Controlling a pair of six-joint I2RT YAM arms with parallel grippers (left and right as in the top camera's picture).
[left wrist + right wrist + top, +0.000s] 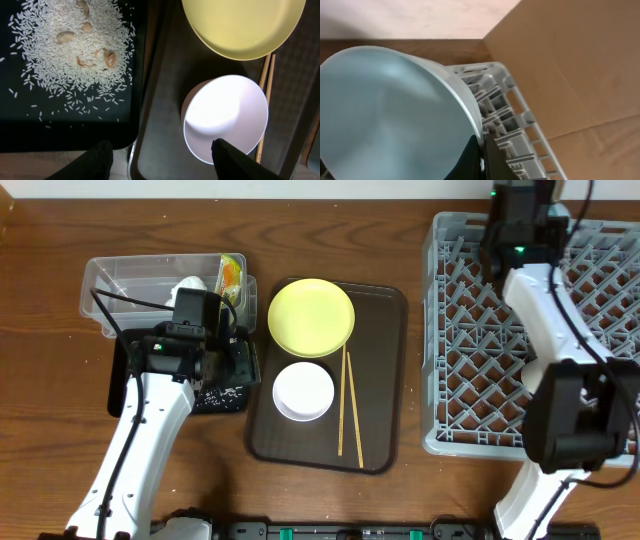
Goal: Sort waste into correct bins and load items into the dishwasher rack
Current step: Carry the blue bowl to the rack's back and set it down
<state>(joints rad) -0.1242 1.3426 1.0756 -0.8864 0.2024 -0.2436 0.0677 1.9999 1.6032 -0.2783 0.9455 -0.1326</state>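
Overhead: chopsticks (350,405) lie on the brown tray (385,380), long axis running near-to-far, tips spreading slightly at the near end. Yellow plate (311,317) and white bowl (303,391) sit just left of them. Clear tub (120,285) holds the napkin (190,284) and wrapper (231,275); the print is too small to read. Right arm (545,310) is over the rack (470,380).

Left wrist: left gripper (162,160) is spread wide and empty, straddling the edge between the black tray (30,130) and the brown tray. Rice (70,55) is scattered on the black tray.

Right wrist: right gripper (481,162) pinches the rim of the light blue bowl (390,115), tipped on edge, opening toward the camera, at the rack corner.
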